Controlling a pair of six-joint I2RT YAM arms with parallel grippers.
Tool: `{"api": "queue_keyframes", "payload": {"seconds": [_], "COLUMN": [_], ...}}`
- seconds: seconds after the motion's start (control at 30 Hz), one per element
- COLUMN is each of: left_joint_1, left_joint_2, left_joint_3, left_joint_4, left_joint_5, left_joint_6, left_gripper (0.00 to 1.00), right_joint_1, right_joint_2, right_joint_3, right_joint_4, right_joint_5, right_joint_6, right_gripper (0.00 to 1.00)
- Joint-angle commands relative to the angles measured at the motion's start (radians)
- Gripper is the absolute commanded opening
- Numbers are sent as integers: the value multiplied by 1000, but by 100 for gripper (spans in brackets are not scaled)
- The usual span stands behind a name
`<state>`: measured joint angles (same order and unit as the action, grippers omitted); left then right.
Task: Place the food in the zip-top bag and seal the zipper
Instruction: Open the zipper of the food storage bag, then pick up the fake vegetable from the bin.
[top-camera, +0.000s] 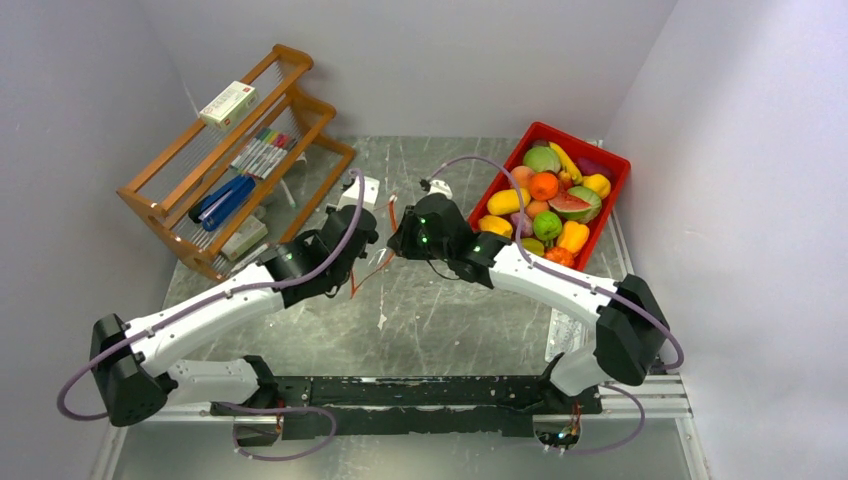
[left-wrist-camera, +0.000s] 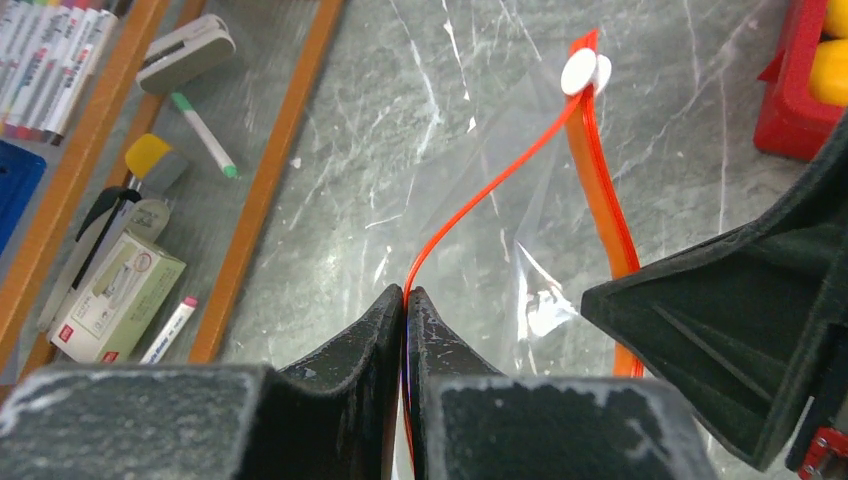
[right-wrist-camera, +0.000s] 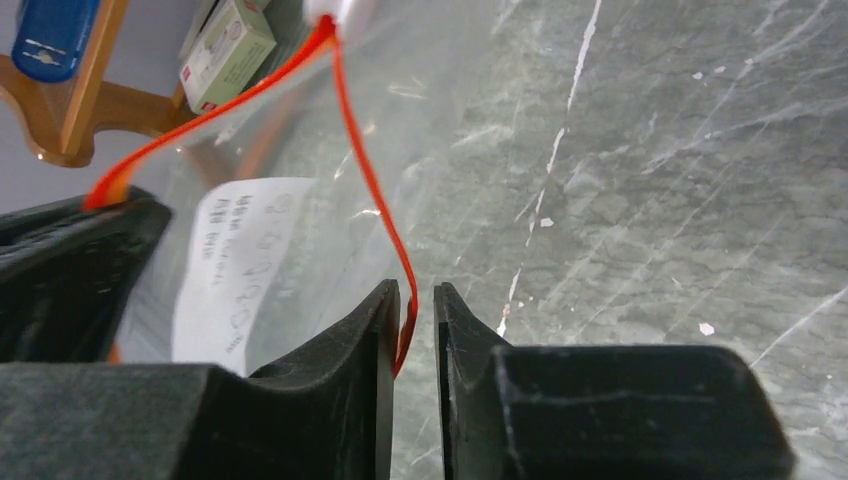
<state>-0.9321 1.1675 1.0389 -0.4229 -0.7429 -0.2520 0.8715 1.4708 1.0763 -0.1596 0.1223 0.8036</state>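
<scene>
My left jaws are pinched together on one orange-red lip of the zipper (left-wrist-camera: 470, 203). My right jaws stand slightly apart, and the other lip (right-wrist-camera: 378, 200) runs between them against one finger. The clear bag (left-wrist-camera: 530, 200) stretches between my two wrists over the tabletop (top-camera: 440, 320), its mouth spread. The food (top-camera: 548, 190) lies piled in the red bin (top-camera: 612, 165), beside my right arm.
</scene>
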Motion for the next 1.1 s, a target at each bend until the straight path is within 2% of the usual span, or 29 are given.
{"api": "queue_keyframes", "payload": {"seconds": [0.0,0.13,0.47,0.67,0.93,1.07], "left_joint_1": [0,0,0,0,1,1], "left_joint_2": [40,67,93,116,80,59], "left_joint_3": [42,52,16,28,11,-7], "left_joint_4": [-38,-44,-19,-24,-3,6], "left_joint_5": [2,-9,-30,-14,13,35], "left_joint_6": [-37,-43,-67,-72,-69,-75], "left_gripper": [7,7,7,7,7,7], "right_joint_1": [-5,-7,-75,-143,-328,-373], "right_joint_2": [-2,2,-85,-107,-165,-156], "right_joint_3": [5,19,-64,-21,26,64], "right_joint_4": [47,33,149,46,-209,-328], "right_joint_5": [-33,-36,-149,-170,70,301], "right_joint_6": [-28,-29,18,-58,-172,-212], "right_gripper": [24,35,39,42,44,51]}}
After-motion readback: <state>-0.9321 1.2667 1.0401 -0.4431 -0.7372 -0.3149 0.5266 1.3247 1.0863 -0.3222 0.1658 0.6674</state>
